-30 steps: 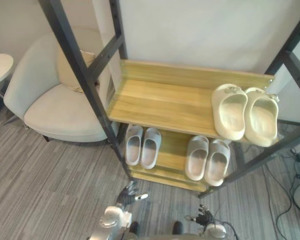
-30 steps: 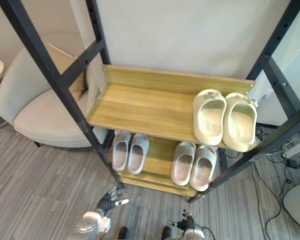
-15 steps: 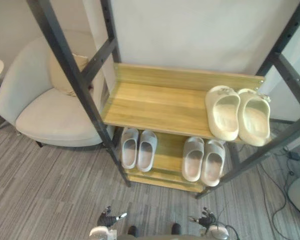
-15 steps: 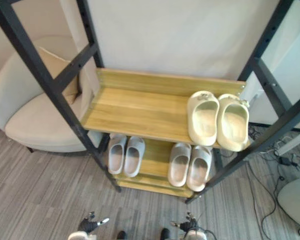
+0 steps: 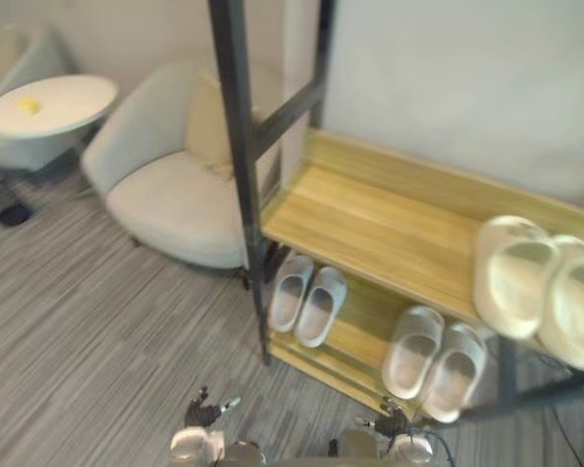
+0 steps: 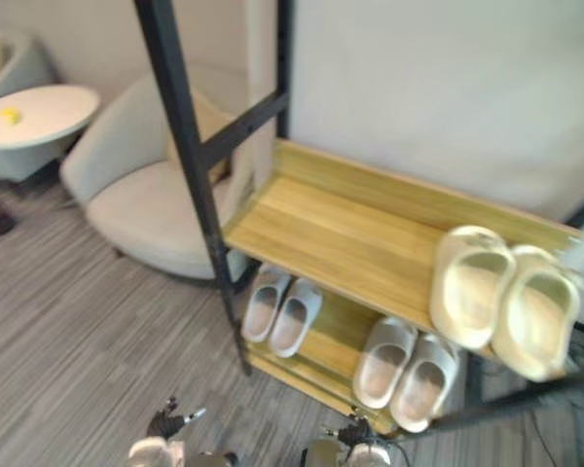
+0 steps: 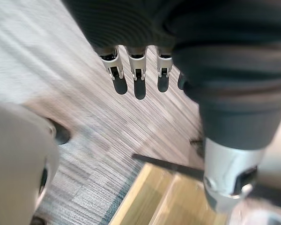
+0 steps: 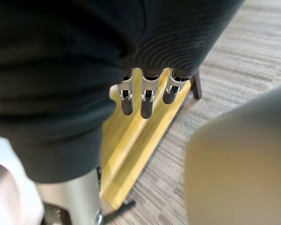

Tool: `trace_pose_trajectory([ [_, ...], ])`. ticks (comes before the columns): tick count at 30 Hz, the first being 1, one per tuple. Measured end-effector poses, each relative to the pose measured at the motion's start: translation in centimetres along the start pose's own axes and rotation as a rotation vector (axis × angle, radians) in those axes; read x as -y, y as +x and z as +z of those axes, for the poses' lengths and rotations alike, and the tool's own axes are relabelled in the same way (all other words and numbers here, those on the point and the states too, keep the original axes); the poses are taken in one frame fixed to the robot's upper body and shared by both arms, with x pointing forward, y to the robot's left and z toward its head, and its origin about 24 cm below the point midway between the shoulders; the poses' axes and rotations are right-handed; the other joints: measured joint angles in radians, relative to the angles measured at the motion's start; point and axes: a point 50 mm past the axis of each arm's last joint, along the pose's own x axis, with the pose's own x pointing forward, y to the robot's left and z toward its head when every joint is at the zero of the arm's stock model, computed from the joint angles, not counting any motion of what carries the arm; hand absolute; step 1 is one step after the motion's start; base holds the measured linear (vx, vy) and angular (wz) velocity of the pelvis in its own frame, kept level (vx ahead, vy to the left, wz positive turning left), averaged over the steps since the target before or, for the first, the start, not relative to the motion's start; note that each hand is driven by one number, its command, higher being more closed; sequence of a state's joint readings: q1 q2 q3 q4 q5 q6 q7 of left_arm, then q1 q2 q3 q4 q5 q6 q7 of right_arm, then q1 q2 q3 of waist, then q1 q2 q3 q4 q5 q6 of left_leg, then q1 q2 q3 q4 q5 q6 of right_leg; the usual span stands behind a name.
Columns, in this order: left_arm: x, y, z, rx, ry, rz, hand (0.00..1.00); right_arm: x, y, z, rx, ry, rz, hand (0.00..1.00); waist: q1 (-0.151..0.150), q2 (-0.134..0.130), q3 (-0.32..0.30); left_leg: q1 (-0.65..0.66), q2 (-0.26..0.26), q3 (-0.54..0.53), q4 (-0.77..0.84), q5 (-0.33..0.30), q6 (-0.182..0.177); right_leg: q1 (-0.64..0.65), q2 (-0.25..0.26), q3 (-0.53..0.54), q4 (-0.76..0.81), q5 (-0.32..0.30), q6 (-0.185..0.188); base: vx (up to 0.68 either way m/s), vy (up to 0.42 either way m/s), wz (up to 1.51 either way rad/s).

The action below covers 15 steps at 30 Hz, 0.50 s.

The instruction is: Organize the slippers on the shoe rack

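Note:
A pair of cream slippers (image 5: pixel 535 282) lies side by side at the right end of the rack's upper wooden shelf (image 5: pixel 380 229). On the lower shelf (image 5: pixel 355 336) sit two pale grey pairs, one at the left (image 5: pixel 307 297) and one at the right (image 5: pixel 433 355). My left hand (image 5: pixel 206 413) hangs low over the carpet in front of the rack, fingers straight, holding nothing. My right hand (image 5: pixel 389 425) hangs just before the rack's lower front edge, also open and empty. The left wrist view shows straight fingers (image 7: pixel 138 75) over carpet. The right wrist view shows straight fingers (image 8: pixel 147 93) near the lower shelf's edge (image 8: pixel 140 140).
The rack's black metal posts (image 5: pixel 238 165) rise at its left front corner. A white armchair (image 5: pixel 165 185) with a cushion stands left of the rack. Beyond it is a round white table (image 5: pixel 49 102) with a small yellow thing on it. Grey striped carpet (image 5: pixel 97 331) covers the floor.
The camera has swung left, so the rack now sits further right and the round table shows. The slippers lie where they were. Both hands stay low.

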<state>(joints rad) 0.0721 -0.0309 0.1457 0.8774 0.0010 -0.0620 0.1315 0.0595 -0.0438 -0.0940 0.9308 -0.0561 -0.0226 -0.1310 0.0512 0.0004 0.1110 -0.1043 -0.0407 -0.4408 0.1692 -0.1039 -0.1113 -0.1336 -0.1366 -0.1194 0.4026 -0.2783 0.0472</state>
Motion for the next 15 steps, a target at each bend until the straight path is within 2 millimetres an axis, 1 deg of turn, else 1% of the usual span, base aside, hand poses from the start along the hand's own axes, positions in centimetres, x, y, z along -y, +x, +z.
trace_pose_trajectory([
  [1,0.0,0.0,0.0,-0.002,-0.01,0.004,0.0,-0.2,0.0,0.1,0.002,0.002,0.002,0.0,0.006,0.0,0.0,0.001,0.014,0.014,-0.034,0.029,-0.004,0.009,0.005,-0.03,-0.018,0.004,-0.006,0.04,-0.11,0.6],
  [2,0.0,0.0,-0.1,-0.003,-0.015,0.006,0.0,-0.2,0.1,0.3,0.007,0.002,0.002,0.0,0.006,0.0,0.001,-0.001,0.014,0.02,-0.039,0.036,-0.006,0.011,0.007,-0.037,-0.023,0.005,-0.009,0.04,-0.138,0.56],
  [4,0.1,0.1,0.2,0.003,-0.024,0.005,0.0,-0.7,0.5,2.0,0.052,-0.003,0.013,0.0,0.01,-0.003,0.005,-0.03,0.023,0.034,-0.062,0.086,-0.009,0.014,0.013,-0.088,-0.047,0.017,-0.025,0.01,-0.087,0.56],
  [5,0.3,0.1,0.3,0.005,-0.027,0.002,0.0,-0.7,0.5,2.1,0.056,-0.003,0.015,0.0,0.01,-0.004,0.006,-0.035,0.025,0.037,-0.062,0.093,-0.009,0.013,0.013,-0.094,-0.05,0.019,-0.026,-0.01,-0.036,0.61],
  [6,0.5,0.1,0.5,0.012,-0.03,-0.003,0.0,-0.8,0.6,2.8,0.073,0.003,0.017,0.0,0.01,-0.01,0.011,-0.057,0.027,0.078,-0.062,0.125,-0.007,0.014,0.012,-0.121,-0.061,0.028,-0.033,-0.03,-0.04,0.66],
  [7,0.5,0.2,0.8,0.022,-0.03,-0.004,0.0,-1.0,0.8,3.6,0.092,0.004,0.019,0.0,0.009,-0.019,0.021,-0.079,0.022,0.155,-0.067,0.173,0.013,0.014,0.011,-0.14,-0.072,0.041,-0.046,-0.05,-0.051,0.77],
  [8,0.6,0.2,0.9,0.029,-0.03,-0.006,0.0,-1.1,0.8,4.0,0.103,0.002,0.021,0.0,0.01,-0.02,0.022,-0.082,0.029,0.2,-0.097,0.212,0.023,0.014,0.008,-0.152,-0.09,0.058,-0.058,-0.04,-0.04,0.55],
  [9,0.6,0.2,0.9,0.03,-0.03,-0.006,0.0,-1.2,0.8,4.1,0.107,0.002,0.025,0.0,0.009,-0.022,0.023,-0.082,0.032,0.216,-0.105,0.215,0.026,0.014,0.004,-0.158,-0.097,0.064,-0.064,-0.1,0.044,0.43],
  [10,0.7,0.3,1.5,0.048,-0.033,-0.008,0.0,-1.7,0.7,4.4,0.122,0.014,0.033,0.0,0.005,-0.022,0.033,-0.114,0.049,0.339,-0.003,0.142,0.058,0.018,-0.005,-0.202,-0.1,0.067,-0.069,-0.17,0.06,0.75],
  [11,1.1,0.4,1.8,0.048,-0.031,-0.02,0.0,-1.7,0.6,4.0,0.112,0.024,0.025,0.0,-0.002,-0.019,0.053,-0.138,0.098,0.523,0.267,-0.005,0.115,0.05,-0.022,-0.27,-0.085,0.067,-0.069,-0.17,0.06,0.77],
  [12,1.2,0.3,1.7,0.047,-0.025,-0.026,0.0,-1.6,0.6,3.8,0.107,0.026,0.023,0.0,-0.004,-0.023,0.054,-0.137,0.109,0.549,0.299,-0.02,0.116,0.055,-0.025,-0.284,-0.083,0.067,-0.069,-0.16,0.018,0.89],
  [13,1.5,0.3,1.8,0.051,-0.009,-0.039,0.0,-1.5,0.3,3.4,0.108,0.032,0.019,0.0,-0.009,-0.022,0.05,-0.119,0.141,0.622,0.375,-0.057,0.11,0.07,-0.039,-0.329,-0.08,0.066,-0.069,-0.15,0.059,0.76],
  [14,1.8,0.3,1.9,0.057,0.008,-0.049,0.0,-1.1,0.1,2.5,0.091,0.042,0.007,0.0,-0.02,-0.02,0.044,-0.077,0.175,0.69,0.412,-0.098,0.097,0.083,-0.059,-0.385,-0.083,0.058,-0.058,-0.19,0.125,1.17],
  [15,1.9,0.3,1.8,0.053,0.028,-0.055,0.0,-0.5,-0.1,1.8,0.073,0.067,-0.019,0.0,-0.041,0.005,0.03,-0.038,0.207,0.714,0.38,-0.134,0.079,0.089,-0.067,-0.425,-0.074,0.06,-0.04,-0.12,0.159,0.99],
])
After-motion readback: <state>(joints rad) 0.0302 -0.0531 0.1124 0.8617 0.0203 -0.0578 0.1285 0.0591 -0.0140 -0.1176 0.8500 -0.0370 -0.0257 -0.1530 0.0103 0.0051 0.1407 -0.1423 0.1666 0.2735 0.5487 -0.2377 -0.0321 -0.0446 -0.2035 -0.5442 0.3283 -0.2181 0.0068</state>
